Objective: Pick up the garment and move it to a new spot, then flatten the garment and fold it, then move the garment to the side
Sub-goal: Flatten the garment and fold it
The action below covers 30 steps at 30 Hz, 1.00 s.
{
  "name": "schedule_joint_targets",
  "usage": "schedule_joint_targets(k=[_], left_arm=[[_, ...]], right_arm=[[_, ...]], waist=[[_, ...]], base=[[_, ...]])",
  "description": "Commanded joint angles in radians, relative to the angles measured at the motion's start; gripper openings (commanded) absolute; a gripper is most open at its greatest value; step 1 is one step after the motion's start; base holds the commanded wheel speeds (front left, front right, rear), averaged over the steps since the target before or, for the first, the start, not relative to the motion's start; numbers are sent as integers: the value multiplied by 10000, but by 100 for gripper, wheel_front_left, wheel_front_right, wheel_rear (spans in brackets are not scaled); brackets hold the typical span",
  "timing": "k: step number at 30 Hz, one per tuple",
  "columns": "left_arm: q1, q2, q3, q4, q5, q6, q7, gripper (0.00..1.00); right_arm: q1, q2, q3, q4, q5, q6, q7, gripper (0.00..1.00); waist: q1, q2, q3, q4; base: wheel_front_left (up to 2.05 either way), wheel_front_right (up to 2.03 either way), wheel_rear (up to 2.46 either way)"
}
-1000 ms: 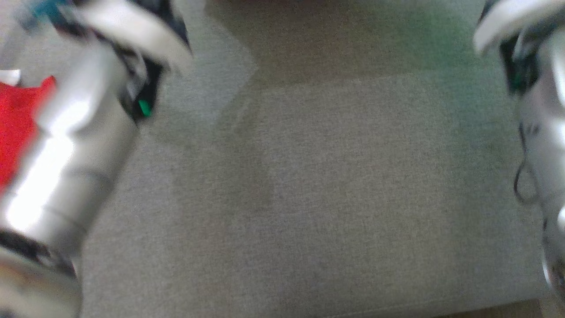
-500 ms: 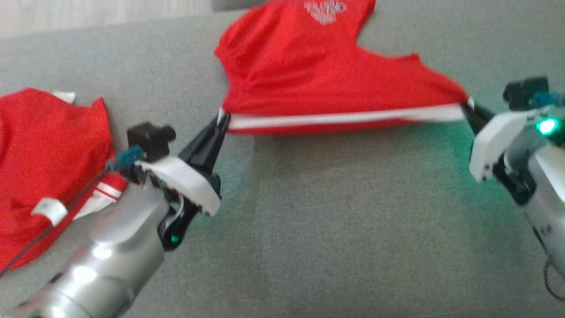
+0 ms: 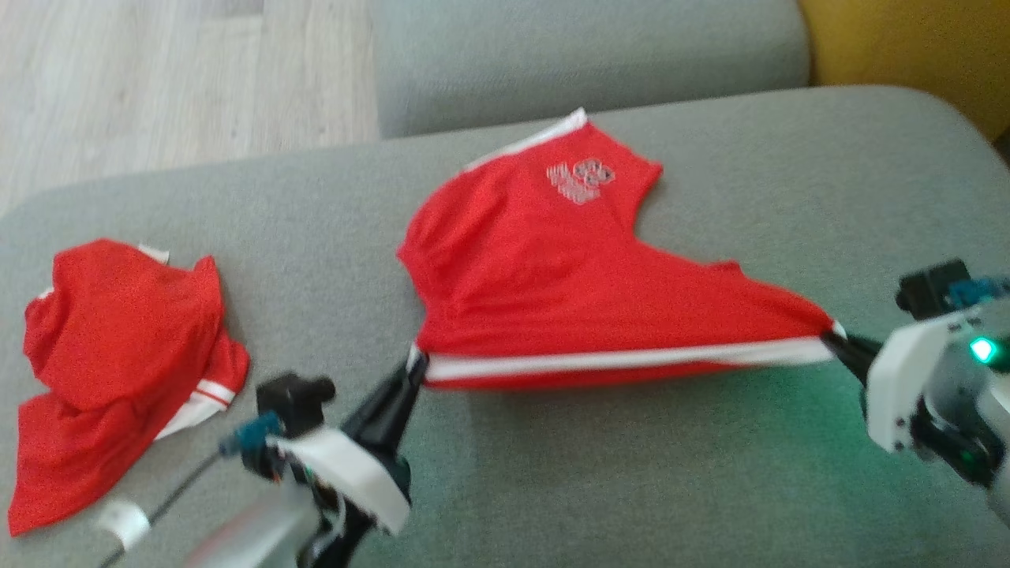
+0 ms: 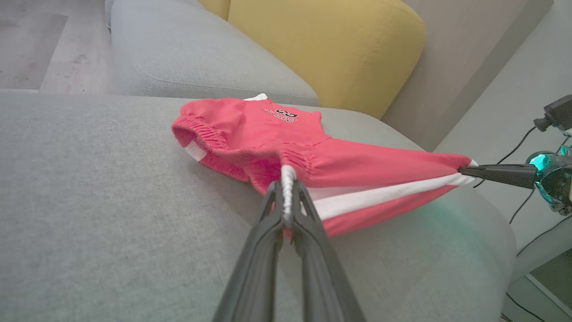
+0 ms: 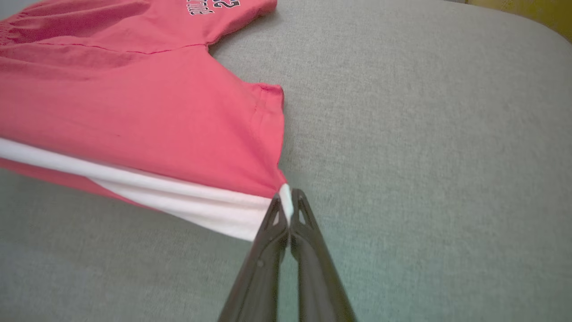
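Note:
A pair of red shorts [image 3: 552, 276] with a white side stripe and a small printed logo is stretched over the grey sofa cushion [image 3: 592, 473]. My left gripper [image 3: 414, 364] is shut on the elastic waistband corner [image 4: 286, 179] at the near left. At the other end of the white stripe, my right gripper [image 3: 830, 335] is shut on the leg-hem corner [image 5: 285, 201]. The near edge is pulled taut and lifted between them; the far part of the red shorts [image 5: 134, 89] lies on the cushion.
A second red garment [image 3: 118, 363] lies crumpled at the cushion's left end. A grey backrest [image 3: 584, 55] and a yellow cushion [image 4: 330, 49] stand behind. Wooden floor [image 3: 158, 79] shows beyond the sofa's left end.
The head camera has tilted up, so the whole scene sits lower in view. Both grippers keep their hold on the shorts, whose near edge stays stretched between them.

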Motion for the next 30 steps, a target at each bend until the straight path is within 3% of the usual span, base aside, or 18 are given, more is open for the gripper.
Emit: schedule_joint_targets(k=[1,7,11,19,30], left_arm=[[-58,519,558,-432,139,225,-138,0],[1056,747,624,-1794,374,711,-138,0],[1257,919,648,-2365,477,1021,-138,0],[769,1011,869,-2779,610,1296,-70,0],[-818,726,1013,-2430,887,1138,299,0]], right_arm=[[240,-759,-56,-342,273,-11,126,0],[1234,-1662,-383,-1487,922,-11,555,0],[1558,-1932,-974,-2007,944,-11,414,0],[1175,-1553,-2044,-2604,-74,-11,265,0],[-519,-734,-2852,-2641,-1646,-11,664,0]], waist=[[3,-1,-333,-172],[3,-1,-492,-263],[3,-1,-442,-267],[3,-1,43,-130],[3,-1,1476,592]], base=[[0,0,0],[0,0,0],[0,0,0],[0,0,0],[0,0,0]])
